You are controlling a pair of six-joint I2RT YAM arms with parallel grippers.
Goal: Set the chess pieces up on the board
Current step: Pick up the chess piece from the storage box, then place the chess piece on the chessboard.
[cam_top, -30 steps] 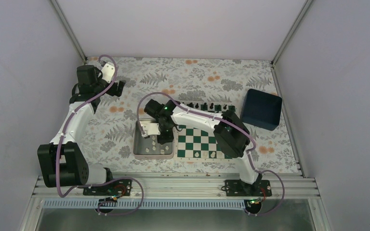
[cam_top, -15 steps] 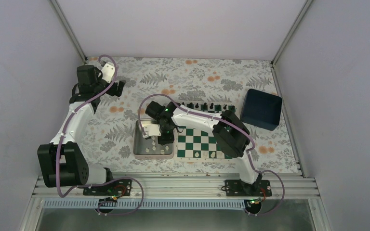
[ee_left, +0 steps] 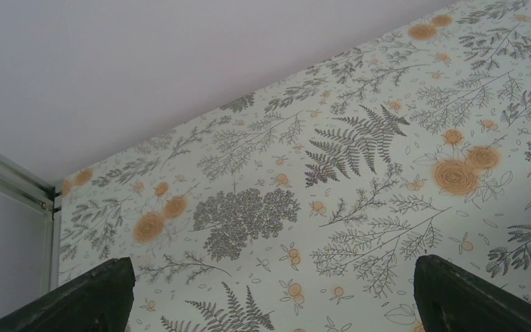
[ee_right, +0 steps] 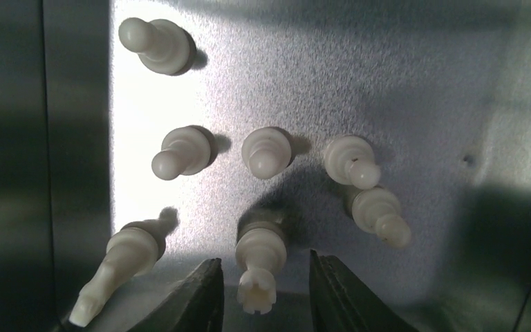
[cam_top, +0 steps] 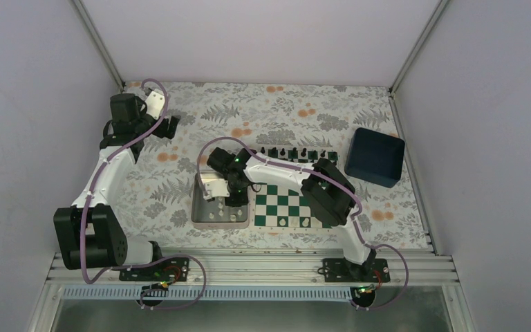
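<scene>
One notch-topped cream-white rook [ee_right: 257, 277] sits between the spread tips of the right claw [ee_right: 263, 264]. Six more cream-white chess pieces [ee_right: 268, 152] share the silver tray [ee_right: 415, 90]. The green-and-white board [cam_top: 283, 204] lies just right of the tray. The left claw [ee_left: 269, 297], also spread, hangs well left of it.

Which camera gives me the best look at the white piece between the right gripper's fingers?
Right wrist: the piece sits close up in the tray, inside the open right gripper. From the top, the arm hides it. Left wrist shows no chess pieces.
</scene>
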